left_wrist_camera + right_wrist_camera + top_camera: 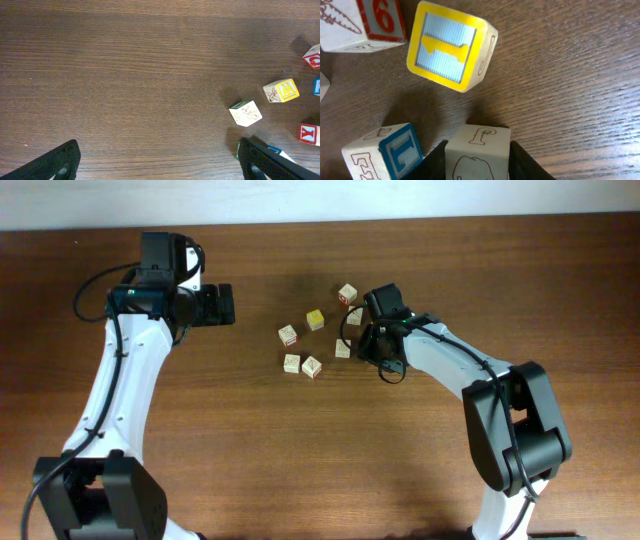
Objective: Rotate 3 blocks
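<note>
Contact looks made: the right fingers (527,167) sit against two opposite sides of a pale block (477,152) resting on the counter (580,75). I judge this hold suits turning it in place. That block lies on the right-arm side of the yellow block (315,319), at the cluster's edge. The left fingers (55,162) gape fully and hold nothing, parked well off on the yellow block's other side, likely to stay clear. Overhead, seven blocks show plainly.
</note>
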You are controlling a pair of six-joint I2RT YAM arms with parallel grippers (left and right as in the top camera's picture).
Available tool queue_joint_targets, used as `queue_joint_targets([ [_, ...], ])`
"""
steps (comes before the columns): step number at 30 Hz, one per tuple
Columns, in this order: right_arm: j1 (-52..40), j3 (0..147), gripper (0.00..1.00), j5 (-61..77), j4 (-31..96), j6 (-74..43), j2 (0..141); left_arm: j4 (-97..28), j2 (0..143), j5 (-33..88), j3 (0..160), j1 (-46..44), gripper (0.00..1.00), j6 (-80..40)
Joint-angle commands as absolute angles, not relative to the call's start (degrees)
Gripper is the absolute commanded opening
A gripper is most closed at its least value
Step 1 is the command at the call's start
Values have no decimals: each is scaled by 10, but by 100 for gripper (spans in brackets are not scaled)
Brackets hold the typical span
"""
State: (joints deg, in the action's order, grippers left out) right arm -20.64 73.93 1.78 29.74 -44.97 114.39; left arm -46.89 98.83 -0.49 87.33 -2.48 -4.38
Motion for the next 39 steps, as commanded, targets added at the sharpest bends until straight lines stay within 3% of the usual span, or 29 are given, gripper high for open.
queue_joint_targets([
  [1, -209, 761, 32, 43, 343, -387, 1120, -468, 992, -9, 883, -25, 99, -51],
  [3, -209, 777, 31, 43, 408, -379, 1097, -468, 992, -9, 883, -25, 99, -52],
  [5, -209, 781, 18, 58, 456, -396, 1080, -468, 992, -9, 883, -25, 99, -51],
  [7, -209, 774, 14, 56, 467, -457, 1082, -468, 992, -9, 883, -25, 99, -51],
  [11, -210, 730, 14, 56, 475, -613, 1082, -468, 992, -9, 883, -25, 99, -51],
  [17, -225, 679, 9, 60, 480, -710, 1082, -468, 992, -9, 883, -25, 99, -51],
  [18, -232, 679, 11, 60, 480, -710, 1082, -468, 992, -9, 883, -25, 99, -52],
  [19, -235, 679, 25, 60, 480, -710, 1082, -468, 992, -9, 883, -25, 99, -51],
  [20, -236, 679, 48, 60, 480, -708, 1082, -468, 992, -9, 883, -25, 99, -52],
  [21, -236, 679, 56, 65, 480, -693, 1081, -468, 992, -9, 883, -25, 99, -51],
  [27, -236, 741, 62, 53, 498, -531, 1066, -468, 992, -9, 883, -25, 99, -52],
  [31, -236, 874, 77, 67, 558, -256, 1063, -468, 992, -9, 883, -25, 99, -52],
  [36, -266, 895, 79, 86, 427, -250, 1081, -468, 992, -9, 883, -25, 99, -52],
  [39, -278, 895, 79, 20, 369, -259, 1132, -468, 992, -9, 883, -25, 99, -52],
])
